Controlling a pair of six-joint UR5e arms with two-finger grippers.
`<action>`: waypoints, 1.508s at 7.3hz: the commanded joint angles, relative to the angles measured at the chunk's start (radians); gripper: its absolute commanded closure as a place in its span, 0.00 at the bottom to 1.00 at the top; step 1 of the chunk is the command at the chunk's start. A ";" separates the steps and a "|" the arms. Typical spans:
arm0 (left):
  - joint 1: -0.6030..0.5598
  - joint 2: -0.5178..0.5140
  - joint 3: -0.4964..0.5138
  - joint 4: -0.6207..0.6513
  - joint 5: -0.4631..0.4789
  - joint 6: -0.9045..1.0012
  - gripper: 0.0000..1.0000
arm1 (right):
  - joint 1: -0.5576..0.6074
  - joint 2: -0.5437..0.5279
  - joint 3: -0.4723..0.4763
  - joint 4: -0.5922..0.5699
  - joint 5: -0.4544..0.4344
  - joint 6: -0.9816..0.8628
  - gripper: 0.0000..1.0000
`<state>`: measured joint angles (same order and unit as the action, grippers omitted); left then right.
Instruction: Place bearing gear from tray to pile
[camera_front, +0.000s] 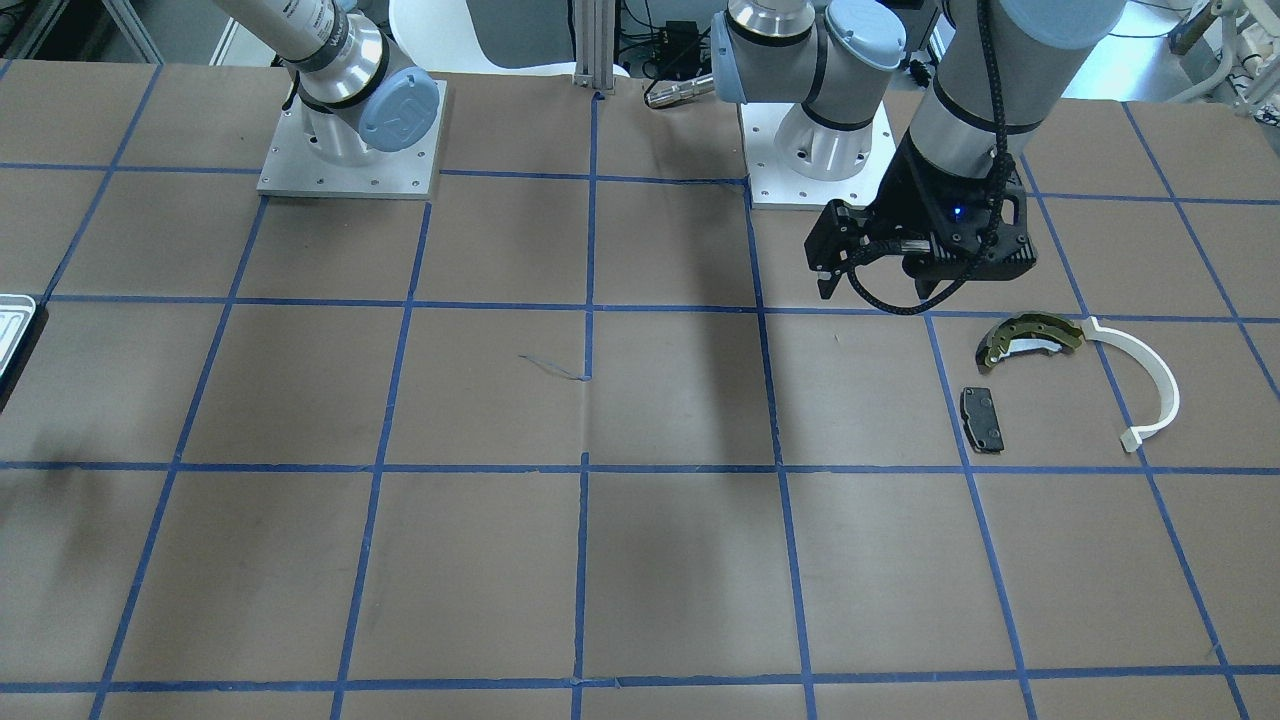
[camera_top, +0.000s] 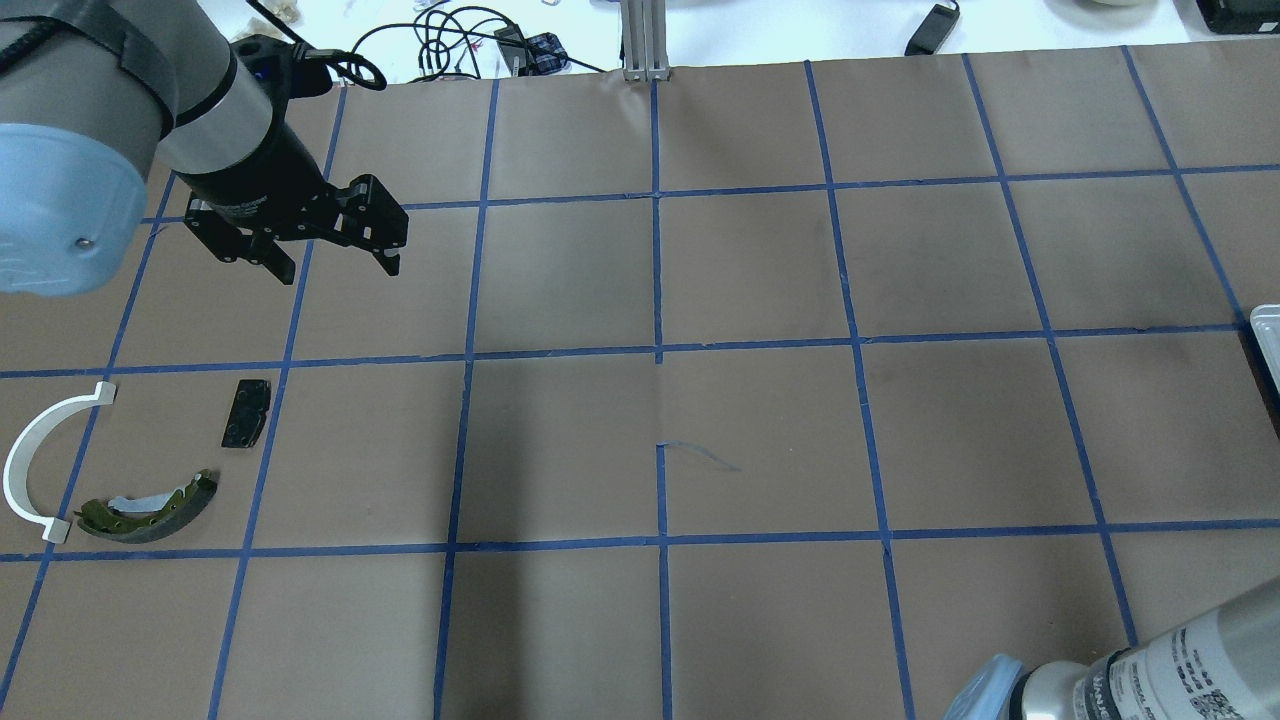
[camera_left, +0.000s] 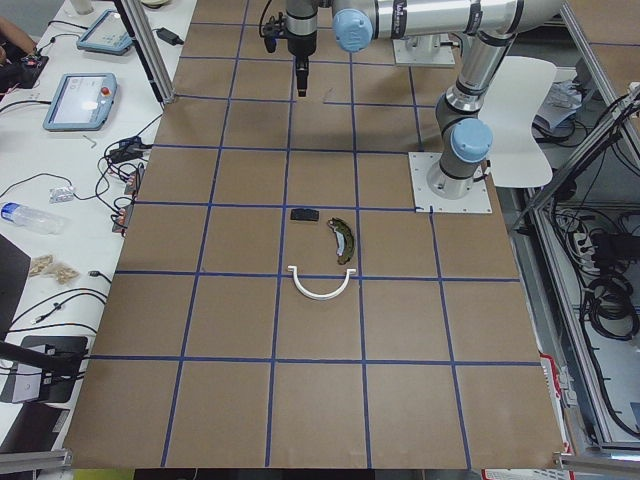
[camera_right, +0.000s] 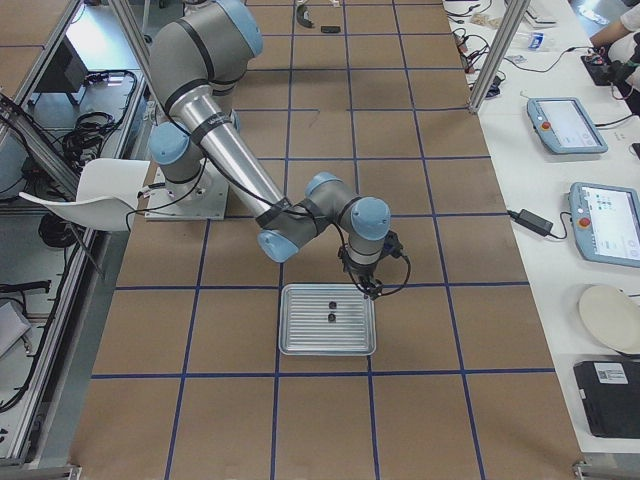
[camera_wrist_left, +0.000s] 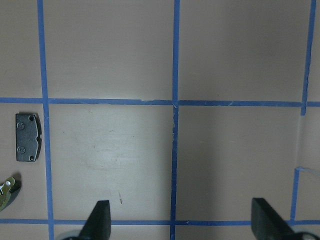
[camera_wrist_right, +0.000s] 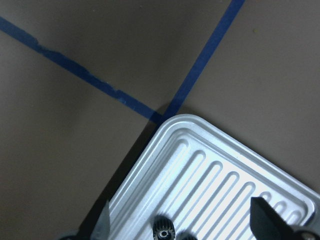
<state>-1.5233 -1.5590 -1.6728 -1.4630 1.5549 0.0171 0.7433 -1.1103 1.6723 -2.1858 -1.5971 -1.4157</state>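
Bearing gears, two small dark toothed rings (camera_right: 330, 301) (camera_right: 330, 318), lie in the ridged silver metal tray (camera_right: 300, 340) on the brown-papered counter (camera_top: 760, 420), one just beside the other near the tray's middle. Each is round, so no long axis shows. In the right wrist view the clearer gear (camera_wrist_right: 162, 227) turns its central hole up toward the camera.

The right tool (camera_right: 372, 290) hangs over the tray's corner, released and gripping nothing, its fingers (camera_wrist_right: 102, 222) spread wide. The gears sit between them at the bottom edge of that view, nearer this finger.

The left tool (camera_top: 338, 268) is likewise spread and bare, near the olive-gold curved brake shoe (camera_top: 150, 508), white arc strip (camera_top: 30, 460) and black rectangular pad (camera_top: 246, 412), well apart from the tray.
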 joint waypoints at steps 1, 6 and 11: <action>0.002 0.000 -0.001 0.001 0.001 0.001 0.00 | -0.054 0.012 0.073 -0.071 -0.009 -0.081 0.04; 0.000 0.002 -0.025 0.015 0.055 0.001 0.00 | -0.090 0.043 0.093 -0.075 -0.007 -0.035 0.23; 0.000 0.002 -0.024 0.016 0.059 0.001 0.00 | -0.088 0.047 0.098 -0.124 -0.058 -0.032 0.62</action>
<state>-1.5225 -1.5574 -1.6974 -1.4466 1.6127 0.0184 0.6548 -1.0633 1.7691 -2.3087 -1.6471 -1.4496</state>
